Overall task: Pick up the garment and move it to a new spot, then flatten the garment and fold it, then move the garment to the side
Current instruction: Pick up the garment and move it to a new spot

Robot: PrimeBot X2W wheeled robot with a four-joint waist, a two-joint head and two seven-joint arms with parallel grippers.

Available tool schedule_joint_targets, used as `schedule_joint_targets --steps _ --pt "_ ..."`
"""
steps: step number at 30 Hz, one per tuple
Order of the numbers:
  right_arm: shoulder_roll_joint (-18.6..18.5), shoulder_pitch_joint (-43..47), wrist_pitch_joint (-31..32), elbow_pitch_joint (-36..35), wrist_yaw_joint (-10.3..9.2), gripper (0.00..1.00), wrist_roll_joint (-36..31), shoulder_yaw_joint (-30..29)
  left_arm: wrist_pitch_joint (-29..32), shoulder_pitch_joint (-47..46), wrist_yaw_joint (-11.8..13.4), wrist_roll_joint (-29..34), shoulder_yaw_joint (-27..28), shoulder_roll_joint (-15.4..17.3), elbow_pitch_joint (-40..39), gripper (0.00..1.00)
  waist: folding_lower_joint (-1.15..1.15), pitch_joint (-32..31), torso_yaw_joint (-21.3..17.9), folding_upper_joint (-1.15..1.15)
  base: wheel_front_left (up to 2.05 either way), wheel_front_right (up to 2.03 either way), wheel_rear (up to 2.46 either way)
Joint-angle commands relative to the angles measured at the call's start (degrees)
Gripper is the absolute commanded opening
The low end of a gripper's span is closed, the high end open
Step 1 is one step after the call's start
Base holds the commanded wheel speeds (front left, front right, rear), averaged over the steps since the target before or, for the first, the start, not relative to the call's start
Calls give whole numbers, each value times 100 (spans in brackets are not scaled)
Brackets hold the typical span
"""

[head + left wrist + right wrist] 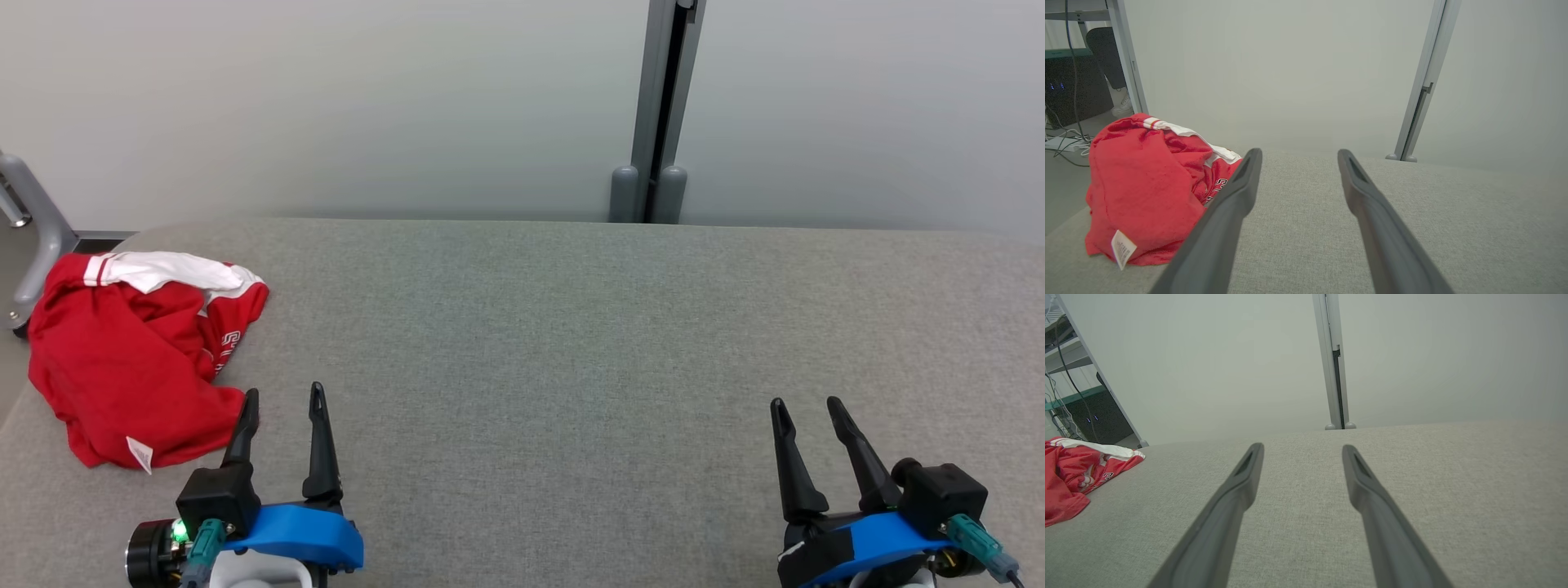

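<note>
Head view: red garment (131, 359) is bunched in a heap at the left edge of the frame, mid height. It sits on the grey fabric surface (571, 327) near its rounded far-left corner. A white band (163, 269) with red stripes runs across the top of the heap, and a small white tag (139, 454) sticks out at its lower edge. There's lettering on a fold at the right side, not legible. Left gripper (284, 390) is at lower left, fingers apart, bare surface showing between them. Its left-hand fingertip overlaps the garment's lower right edge in the frame; can't tell if it's touching or just above. In the left wrist view the heap takes the left-centre of the frame, and that same finger crosses in front of its right edge. Right gripper (807, 402) is at lower right, fingers apart too, over bare fabric and well apart from the garment. The right wrist view has the garment at the far left edge, mid height. Behind the surface is a pale wall (326, 98), with a grey post (660, 106) at upper centre-right. A grey metal leg (37, 237) stands at upper left, just beside the heap. The left wrist view's upper left shows a dark box (1073, 85) and cables (1065, 143) on the floor.
</note>
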Motion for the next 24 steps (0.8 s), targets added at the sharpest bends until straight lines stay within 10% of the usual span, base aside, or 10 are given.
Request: schedule_joint_targets --steps 1,24 --pt "-38 -19 -22 -8 15 100 36 3 -28 -81 23 29 17 22 -16 100 0 6 15 0 0 0 0" --pt "-37 16 -21 29 15 100 81 46 -28 -76 148 -65 310 270 -137 100 0 16 1313 0 0 0 0"
